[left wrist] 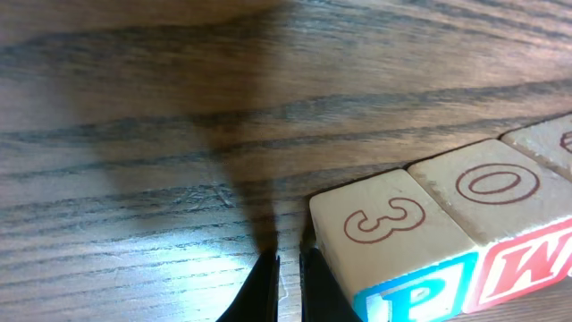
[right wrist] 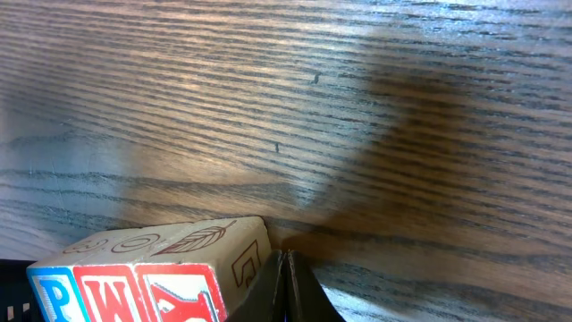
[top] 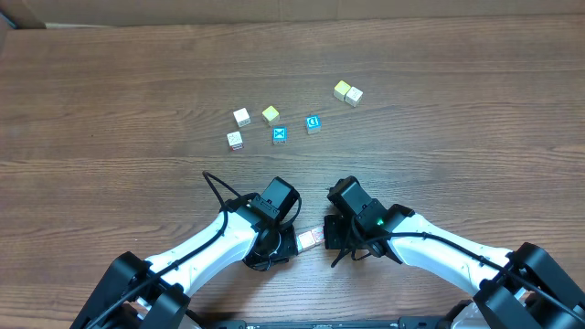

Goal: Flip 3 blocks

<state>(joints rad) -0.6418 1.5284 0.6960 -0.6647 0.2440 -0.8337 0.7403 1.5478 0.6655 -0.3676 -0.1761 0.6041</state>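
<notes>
Three blocks (top: 309, 239) lie in a tight row near the table's front edge, between my two grippers. In the left wrist view the nearest block (left wrist: 384, 224) has a red 3 on top and a blue P on its front; the one beside it (left wrist: 492, 188) has an O on top and a red W in front, and the third (left wrist: 550, 139) is cut off by the frame edge. My left gripper (left wrist: 289, 268) is shut and empty, against the P block's outer side. My right gripper (right wrist: 284, 268) is shut and empty, against the leaf-topped red block (right wrist: 197, 240) at the other end.
Further back on the wooden table are loose cubes: a white one (top: 241, 116), a yellow one (top: 271, 114), a white one with red print (top: 235, 140), a blue X cube (top: 280, 135), a blue D cube (top: 313, 123) and a yellow-and-cream pair (top: 347, 92).
</notes>
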